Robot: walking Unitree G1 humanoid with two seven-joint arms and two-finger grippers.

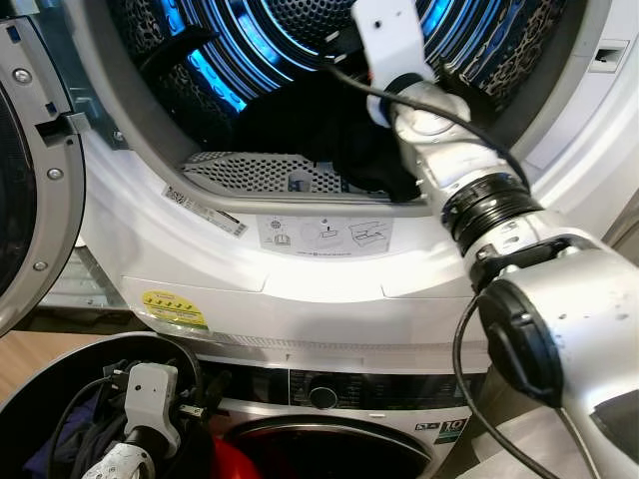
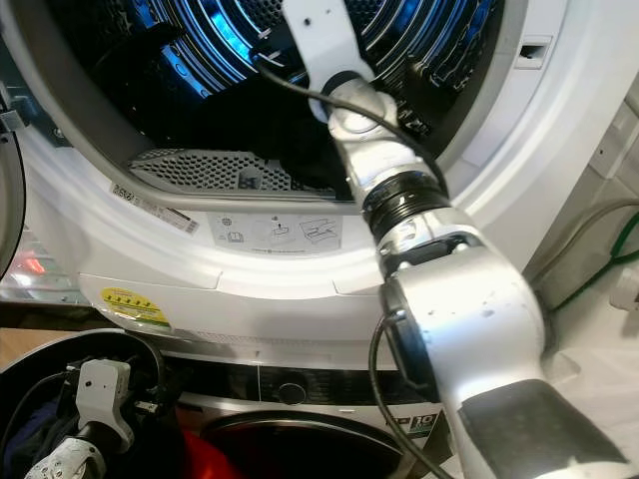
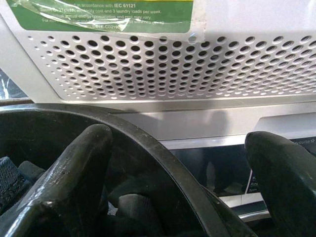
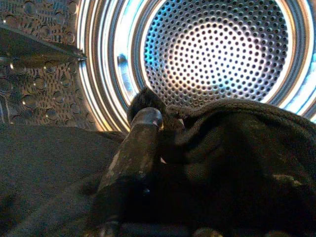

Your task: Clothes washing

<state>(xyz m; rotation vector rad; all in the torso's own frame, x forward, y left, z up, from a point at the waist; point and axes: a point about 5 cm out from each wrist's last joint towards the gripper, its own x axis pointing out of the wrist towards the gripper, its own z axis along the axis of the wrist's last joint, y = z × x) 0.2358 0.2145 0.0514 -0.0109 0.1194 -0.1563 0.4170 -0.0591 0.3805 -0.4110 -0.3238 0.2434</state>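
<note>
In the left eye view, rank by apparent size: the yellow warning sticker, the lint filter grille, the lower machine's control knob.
1. Lint filter grille, by far the widest.
2. Yellow warning sticker.
3. Control knob, smallest.
The knob sits lower in the view and perhaps nearer the camera, but it looks smaller than the sticker regardless.

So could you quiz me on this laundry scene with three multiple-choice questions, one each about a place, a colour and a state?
1. Where does the right gripper reach?
A. Into the upper machine's perforated steel drum
B. Into the black round laundry basket
C. Onto the floor

2. What colour is the light inside that drum?
A. Red
B. Blue
C. Green

3. How stands the upper machine's round grey door?
A. Shut
B. Swung open to the robot's left
C. Removed

Answers: 1 A, the silver arm runs through the opening to the dark clothes. 2 B, blue bands glow on the drum wall. 3 B, the door hangs beside the opening.
</note>
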